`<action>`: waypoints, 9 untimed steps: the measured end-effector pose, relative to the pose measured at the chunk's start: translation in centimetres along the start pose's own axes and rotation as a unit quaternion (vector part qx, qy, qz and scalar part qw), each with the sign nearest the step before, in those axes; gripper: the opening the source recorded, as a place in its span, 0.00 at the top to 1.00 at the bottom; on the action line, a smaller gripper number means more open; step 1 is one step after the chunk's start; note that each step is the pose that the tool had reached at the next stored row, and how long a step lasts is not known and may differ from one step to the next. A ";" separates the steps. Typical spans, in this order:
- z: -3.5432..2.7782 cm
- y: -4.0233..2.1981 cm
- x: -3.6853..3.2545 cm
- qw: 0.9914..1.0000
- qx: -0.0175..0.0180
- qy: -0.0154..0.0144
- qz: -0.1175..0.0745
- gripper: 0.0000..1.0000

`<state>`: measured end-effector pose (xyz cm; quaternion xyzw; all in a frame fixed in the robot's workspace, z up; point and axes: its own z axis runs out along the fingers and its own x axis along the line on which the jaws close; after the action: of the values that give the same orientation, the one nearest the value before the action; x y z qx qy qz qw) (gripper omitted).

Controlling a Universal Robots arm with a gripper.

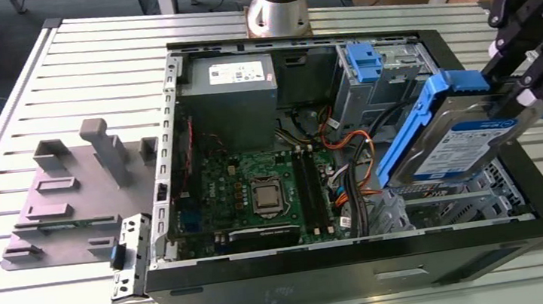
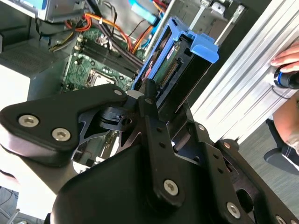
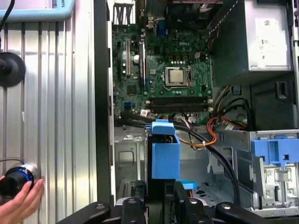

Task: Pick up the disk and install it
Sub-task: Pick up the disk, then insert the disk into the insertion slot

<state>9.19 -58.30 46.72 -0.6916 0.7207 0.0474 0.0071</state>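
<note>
Disk [image 1: 464, 113]: flat silver rectangular drive, held in the air over the part of the open case nearest the exterior view's right. A blue plastic bracket [image 1: 406, 134] frames its edges. The white-and-blue label [image 1: 465, 148] faces the exterior view, where the long axis slants steeply, low end over the case interior, upper end at the gripper [image 1: 520, 99]. Gripper: black linkage arms, jaws clamped onto the disk's upper end. The second wrist view adds the unlabelled underside and a dark connector strip [image 2: 172, 71]. The first wrist view gives the disk edge-on, pointing away over the green motherboard [image 3: 173, 70]. Case [image 1: 365, 267]: black tower on its side, open face up, on a ribbed aluminium table [image 1: 90, 65]. A grey fixture plate [image 1: 64, 196] lies at the exterior view's left. Both wrist views show a hand [image 3: 18, 203] on a blue-ringed knob [image 3: 16, 178].
</note>
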 end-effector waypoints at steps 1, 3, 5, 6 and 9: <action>-0.01 -0.25 -0.01 1.000 0.000 0.000 0.000 0.65; -0.01 -0.75 -0.03 1.000 0.000 0.000 0.000 0.65; -0.02 -1.24 -0.05 1.000 0.000 0.000 -0.001 0.65; 0.00 -1.43 -0.06 1.000 0.000 0.000 -0.001 0.65; 0.13 -1.80 -0.07 1.000 0.000 0.000 -0.001 0.65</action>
<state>10.98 -58.29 46.49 -0.6922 0.7201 0.0474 0.0070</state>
